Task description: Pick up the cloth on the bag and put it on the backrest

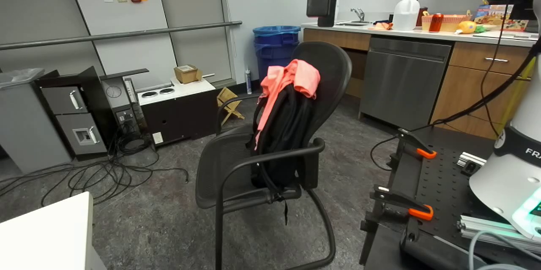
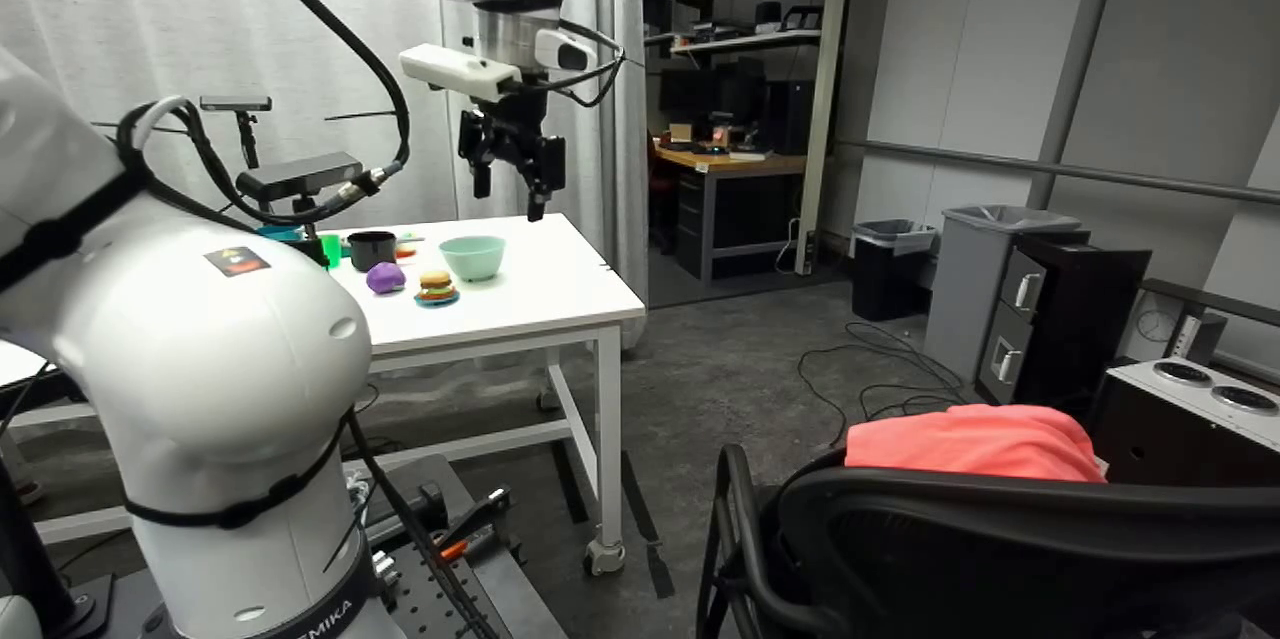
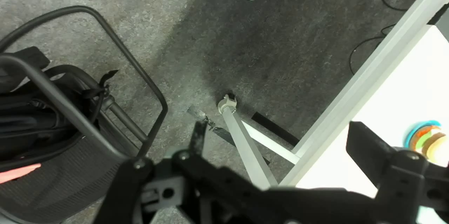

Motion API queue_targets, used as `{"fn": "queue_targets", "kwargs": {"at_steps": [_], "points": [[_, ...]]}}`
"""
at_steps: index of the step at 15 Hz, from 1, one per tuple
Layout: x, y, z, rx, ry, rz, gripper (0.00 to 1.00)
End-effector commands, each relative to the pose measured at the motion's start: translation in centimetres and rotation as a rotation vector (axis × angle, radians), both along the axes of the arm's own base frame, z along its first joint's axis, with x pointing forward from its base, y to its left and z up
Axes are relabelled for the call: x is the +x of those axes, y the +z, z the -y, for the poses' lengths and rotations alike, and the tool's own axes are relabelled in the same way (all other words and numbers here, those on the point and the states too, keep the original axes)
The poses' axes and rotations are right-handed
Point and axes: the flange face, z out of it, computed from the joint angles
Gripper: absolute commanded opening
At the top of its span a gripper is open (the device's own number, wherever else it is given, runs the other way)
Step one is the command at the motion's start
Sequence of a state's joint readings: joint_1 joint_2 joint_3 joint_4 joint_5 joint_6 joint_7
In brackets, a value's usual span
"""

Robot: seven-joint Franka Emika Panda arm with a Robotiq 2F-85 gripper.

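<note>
Cloth, where: I see the coral cloth draped over the top of the black bag, which sits up against the chair backrest; not yet on the backrest as a resting place, as I judge it.
Gripper, state: my gripper hangs high, well apart from the cloth; jaws wide, nothing between them in the wrist view.
Cloth, handling: I expect light, limp and soft, nothing to break; too little surface detail to tell whether it is slippery.
Cloth, hold: I favour the bunched fold at the top right, which stands proud of the bag. Pinch shallow; the bag lies right beneath and could snag. Taking the thin tail instead would likely leave the bulk swinging.
Cloth, long axis: steep slant in an exterior view, from the bunch at upper right, down the bag's left side.
Cloth, pointing: narrow tail aims down and left, toward the chair seat; thick end faces the backrest. In an exterior view from behind, only a coral hump shows, just beyond the backrest's top edge.
</note>
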State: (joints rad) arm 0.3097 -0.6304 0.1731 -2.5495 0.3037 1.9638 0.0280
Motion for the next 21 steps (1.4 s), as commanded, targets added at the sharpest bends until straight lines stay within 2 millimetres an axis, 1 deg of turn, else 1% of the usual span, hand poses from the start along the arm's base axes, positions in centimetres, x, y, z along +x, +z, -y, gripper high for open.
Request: {"fn": "queue_targets", "kwargs": {"at_steps": [1,4,5,11,13,14,16,21], "points": [[1.0,1.9,2.3,-0.098,0.019,0.011,1.0],[2.2,3.2,4.8,-0.193,0.023,0.037,1.0],[2.5,4.2,5.8,-0.219,0.024,0.05,1.0],[5.6,7.3,11.4,-0.348,0.028,0.144,1.0],[6.2,8.2,13.0,-0.376,0.018,0.165,1.0],[5.2,7.1,11.6,-0.349,0.005,0.151,1.0],[5.6,7.6,12.6,-0.362,-0.001,0.16,1.0],[5.8,7.6,12.6,-0.364,-0.001,0.159,1.0]]}}
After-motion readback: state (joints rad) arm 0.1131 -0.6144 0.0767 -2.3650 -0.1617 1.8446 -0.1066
